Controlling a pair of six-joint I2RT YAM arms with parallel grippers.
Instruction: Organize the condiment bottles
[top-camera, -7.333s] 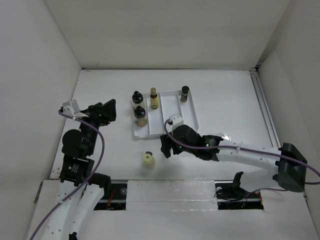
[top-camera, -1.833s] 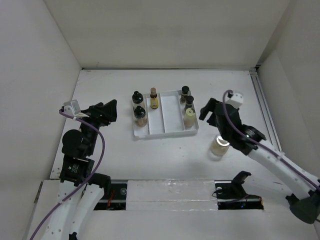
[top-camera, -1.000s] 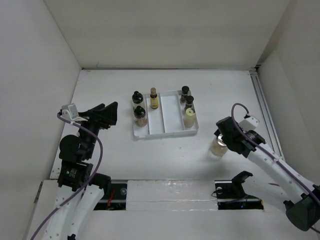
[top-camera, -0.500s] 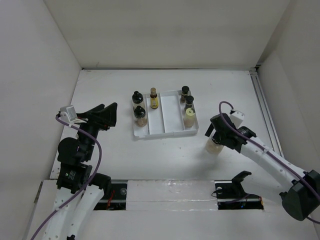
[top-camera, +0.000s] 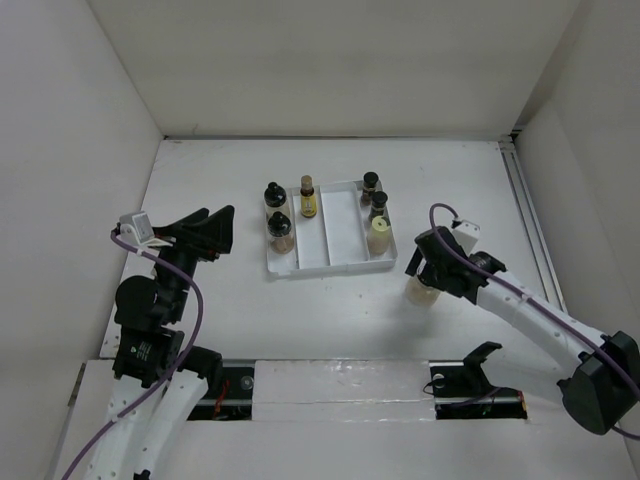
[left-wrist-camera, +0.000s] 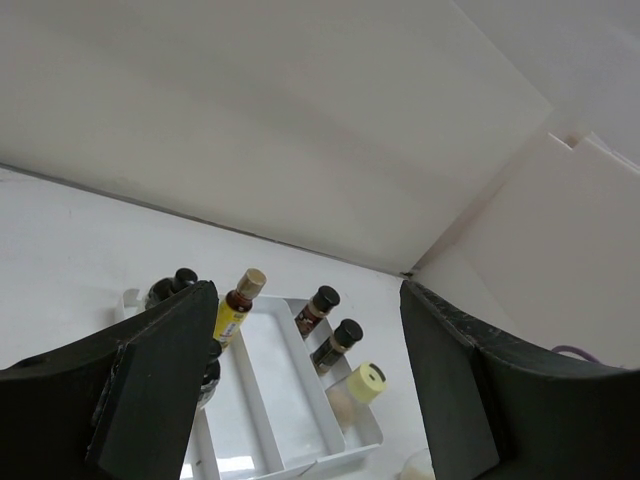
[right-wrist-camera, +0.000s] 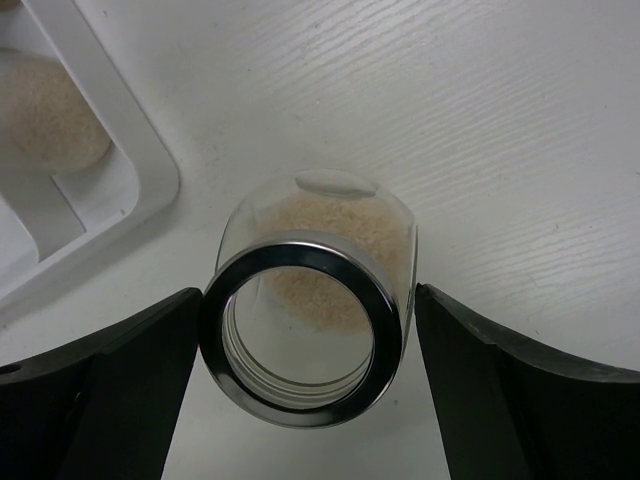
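The wide clear glass jar (top-camera: 421, 291), silver-rimmed at the top and holding tan grains, is just off the near right corner of the white divided plastic tray (top-camera: 330, 262). I cannot tell whether its base rests on the white tabletop (top-camera: 470, 190) or hangs just above it. The right gripper (top-camera: 428, 268) has hold of it. In the wrist view its two black fingers (right-wrist-camera: 110, 390) are closed in only as far as the jar's width, one pressed against each side just below the rim. The right arm lies low across the table from the near right, with the wrist bent down over the jar.

The tray's right-hand compartment holds a row of two black-capped glass bottles (top-camera: 371, 185) at the far end and a cream-yellow bottle (top-camera: 379, 236) nearest the jar. A slim amber bottle with a yellow label (top-camera: 308, 198) stands further left. Two more black-capped bottles with tan contents (top-camera: 280, 230) stand along the tray's left edge.

The left gripper (top-camera: 212, 228) is spread wide and holds nothing. It is raised, aimed at the tray from the left and well apart from it, on an arm folded up over its base.
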